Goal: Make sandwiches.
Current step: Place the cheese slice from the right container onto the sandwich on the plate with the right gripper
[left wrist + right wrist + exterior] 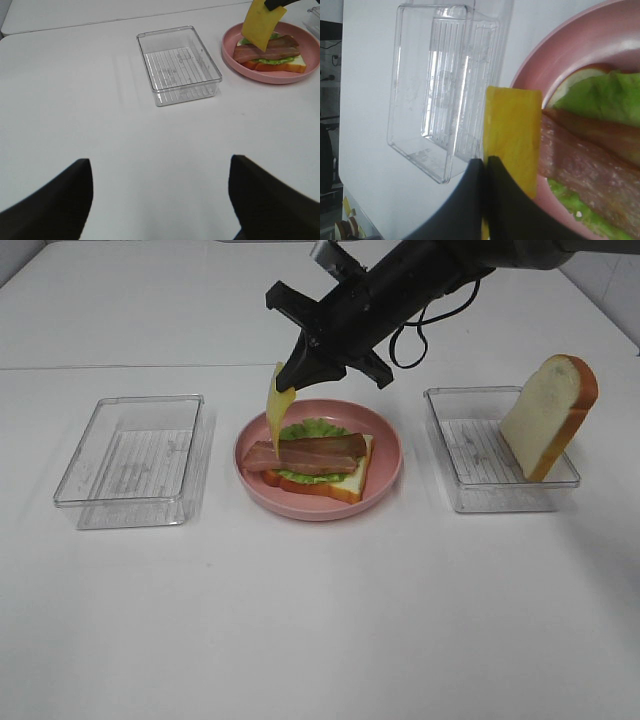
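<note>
Half-built sandwich (pixel 315 468) (white bread, green lettuce, brown bacon strips) sits on the round pink plate (pixel 385 455). Right gripper (pixel 290 375) is pinched tight on a floppy yellow cheese slice (pixel 279 410) dangling over the plate's left side. My guess at the risk: held by its top edge and off-centre, the slice could land half on the rim. Left gripper (pixel 160 200) is spread wide, holding nothing, well away. A clear plastic tray (pixel 75 502) sits near on that side, with open white table in front.

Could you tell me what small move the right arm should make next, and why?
Probably lower the right tool a little toward the plate: the cheese hangs upright from it over the bacon, not yet flat on the sandwich.
</note>
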Controlling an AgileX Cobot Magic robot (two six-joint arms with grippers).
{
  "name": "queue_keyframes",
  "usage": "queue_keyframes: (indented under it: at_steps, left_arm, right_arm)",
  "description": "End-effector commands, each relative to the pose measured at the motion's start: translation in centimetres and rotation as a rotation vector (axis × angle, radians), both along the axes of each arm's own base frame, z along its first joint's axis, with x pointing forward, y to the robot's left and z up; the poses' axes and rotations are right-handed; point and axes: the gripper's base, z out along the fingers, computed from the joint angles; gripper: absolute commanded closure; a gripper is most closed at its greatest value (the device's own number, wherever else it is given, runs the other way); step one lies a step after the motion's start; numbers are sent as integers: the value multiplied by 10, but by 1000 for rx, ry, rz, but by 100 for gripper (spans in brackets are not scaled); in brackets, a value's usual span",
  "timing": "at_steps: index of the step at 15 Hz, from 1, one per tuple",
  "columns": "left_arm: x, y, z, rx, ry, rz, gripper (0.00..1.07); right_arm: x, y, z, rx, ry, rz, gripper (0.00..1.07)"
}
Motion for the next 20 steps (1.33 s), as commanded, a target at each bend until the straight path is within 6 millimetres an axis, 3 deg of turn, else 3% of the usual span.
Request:
queue_keyframes:
  at_steps: [1,4,10,14,20]
  left_arm:
    - [-3,0,0,-7,-29,2,34]
    - [-3,0,0,-7,-29,2,34]
    - [-3,0,0,-7,-29,2,34]
    - [-3,0,0,-7,-29,2,34]
    - [-3,0,0,-7,-29,2,34]
  right_arm:
    - [4,-3,-5,-32,-14,-13,107]
    - [3,-6,-10,-86,13,-28,107]
    - [3,4,-5,54,39,-39,107]
    - [4,6,-22,56,77,-49,107]
    - [10,-16,-14,-126,2,-81,107]
